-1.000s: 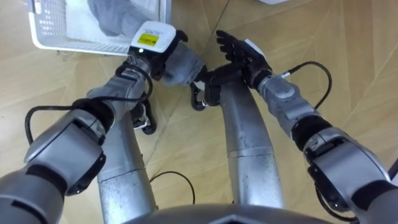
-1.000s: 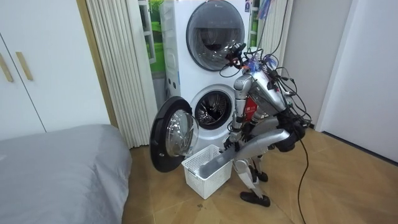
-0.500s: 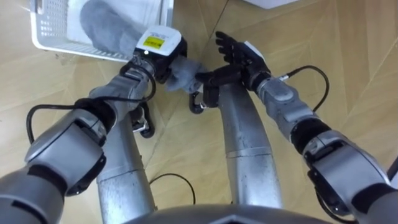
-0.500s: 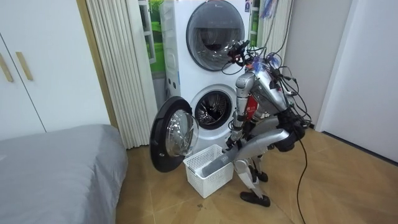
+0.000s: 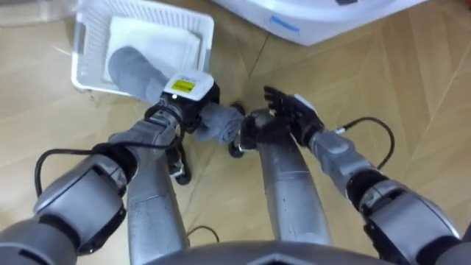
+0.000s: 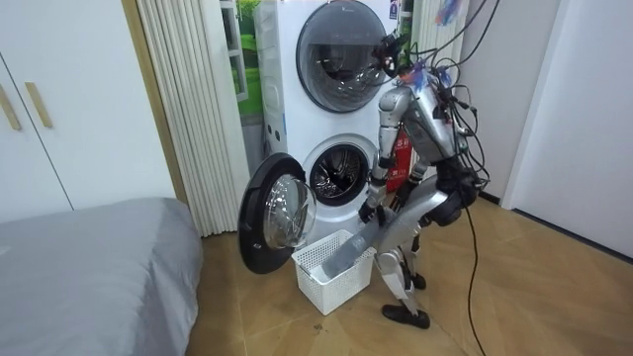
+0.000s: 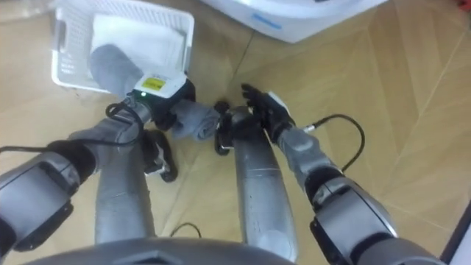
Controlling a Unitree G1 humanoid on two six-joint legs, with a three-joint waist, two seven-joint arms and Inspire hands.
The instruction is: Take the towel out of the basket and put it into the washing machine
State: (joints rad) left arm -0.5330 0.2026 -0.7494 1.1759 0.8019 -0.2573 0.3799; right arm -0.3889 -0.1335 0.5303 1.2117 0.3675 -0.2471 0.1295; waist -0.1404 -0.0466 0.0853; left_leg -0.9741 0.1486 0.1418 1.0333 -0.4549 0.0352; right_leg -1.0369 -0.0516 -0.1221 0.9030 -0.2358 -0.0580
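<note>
"White washing-machine stack (image 6: 341, 99) at the far wall, two drums one above the other, the lower round door (image 6: 272, 213) swung wide toward the room view's left. Grey bed (image 6: 89, 267) across the near corner on that same side, pale pleated curtain (image 6: 193, 109) between bed and machines."

"And the robot's place?"

"Directly before the open lower drum, on the wooden floor (image 6: 534, 297), bent forward at the waist with knees flexed."

"Next down in size?"

"White plastic basket (image 5: 87, 51), latticed walls, set on the floor by the feet, just below the swung door; far left in the eye views. Folded white cloth (image 5: 173, 37) flat on its bottom."

"Towel's whereabouts?"

"Grey towel (image 5: 132, 65), rolled long. Far end lying in the basket on top of the white cloth, middle crossing the basket's near rim, near end bunched just right of the left hand (image 5: 193, 99), above the knees. Seen from the room as a grey strip slanting up out of the basket. Not yet in the drum."

"Hands, then?"

"Left hand closed round the towel close to that bunched end, back of the hand upward. Right hand (image 5: 293, 118) near, a little to the right, apart from the cloth: fingers (image 5: 274, 94) straight and slightly spread, pointing far, gripping nothing."
</note>
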